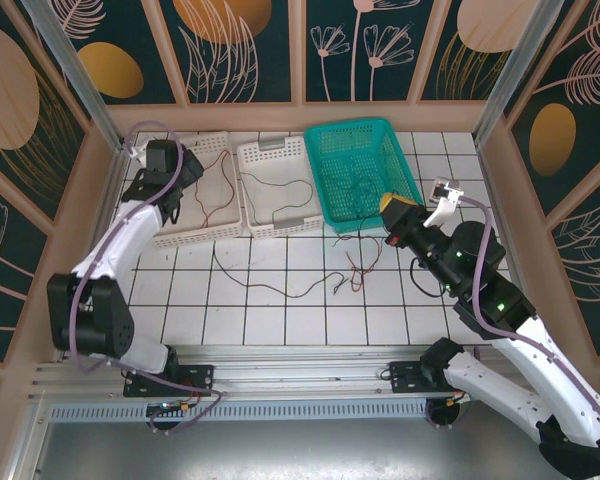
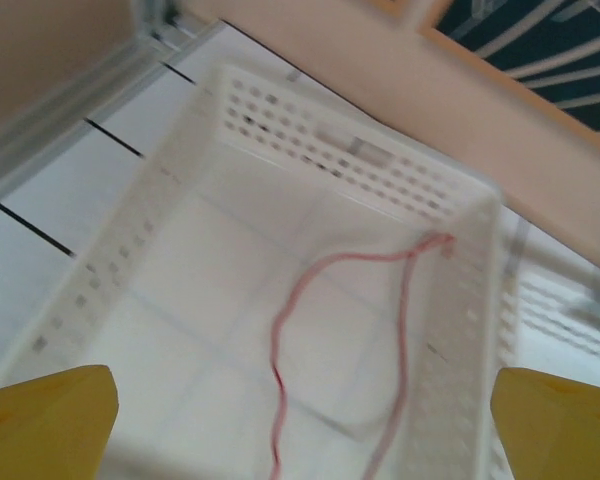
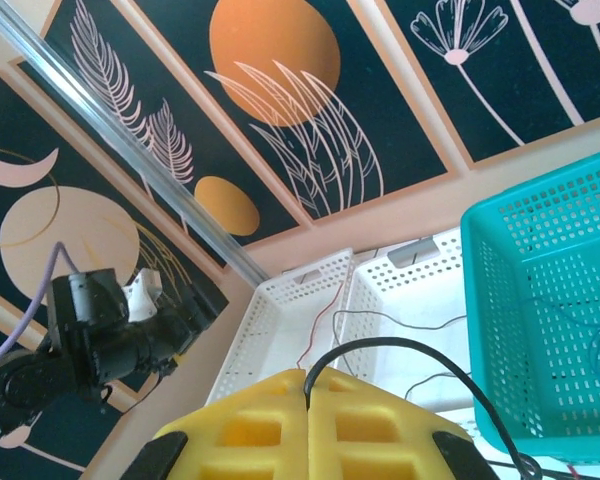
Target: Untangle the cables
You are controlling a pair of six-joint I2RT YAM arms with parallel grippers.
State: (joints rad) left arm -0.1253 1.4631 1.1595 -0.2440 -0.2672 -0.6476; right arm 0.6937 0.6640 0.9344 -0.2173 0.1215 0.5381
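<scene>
Table: open tiles on the near side of the teal basket, free room toward the arm bases. Left of the teal basket, the middle white basket sits just beside it, with the far white basket beyond. Right gripper is at the teal basket's near right corner, high above the rim, yellow pads pressed together on a black cable. Left gripper is above the far white basket, fingers spread wide, walls all round. Red cable lies looped inside that basket. Red-black tangle is on tiles just near of the teal basket, dark blue cable inside it.
</scene>
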